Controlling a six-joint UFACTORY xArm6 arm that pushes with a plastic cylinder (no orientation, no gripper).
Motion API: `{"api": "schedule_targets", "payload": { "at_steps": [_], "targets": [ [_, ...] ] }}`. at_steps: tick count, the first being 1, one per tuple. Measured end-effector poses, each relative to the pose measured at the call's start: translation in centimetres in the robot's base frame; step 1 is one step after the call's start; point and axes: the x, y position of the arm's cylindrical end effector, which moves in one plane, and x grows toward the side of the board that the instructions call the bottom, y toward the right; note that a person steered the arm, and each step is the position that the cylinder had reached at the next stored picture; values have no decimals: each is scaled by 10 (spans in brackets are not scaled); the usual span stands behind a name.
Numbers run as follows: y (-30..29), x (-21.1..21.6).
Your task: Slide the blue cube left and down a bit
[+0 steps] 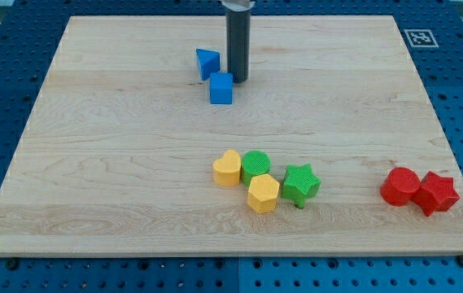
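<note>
The blue cube (221, 88) sits on the wooden board near the view's top, a little left of centre. My tip (238, 79) is just to the cube's upper right, close to or touching its corner. A second blue block, wedge-like (207, 63), lies just above and left of the cube, to the left of the rod.
A yellow heart (227, 168), a green round block (256, 165), a yellow hexagon (263, 194) and a green star (300, 184) cluster below centre. A red cylinder (399, 186) and a red star-like block (436, 193) sit at lower right. The board's edge (215, 254) borders a blue pegboard.
</note>
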Motion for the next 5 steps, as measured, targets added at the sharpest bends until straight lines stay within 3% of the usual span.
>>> {"api": "schedule_targets", "payload": {
  "at_steps": [3,5],
  "targets": [
    [-100,40],
    [-86,45]
  ]
}}
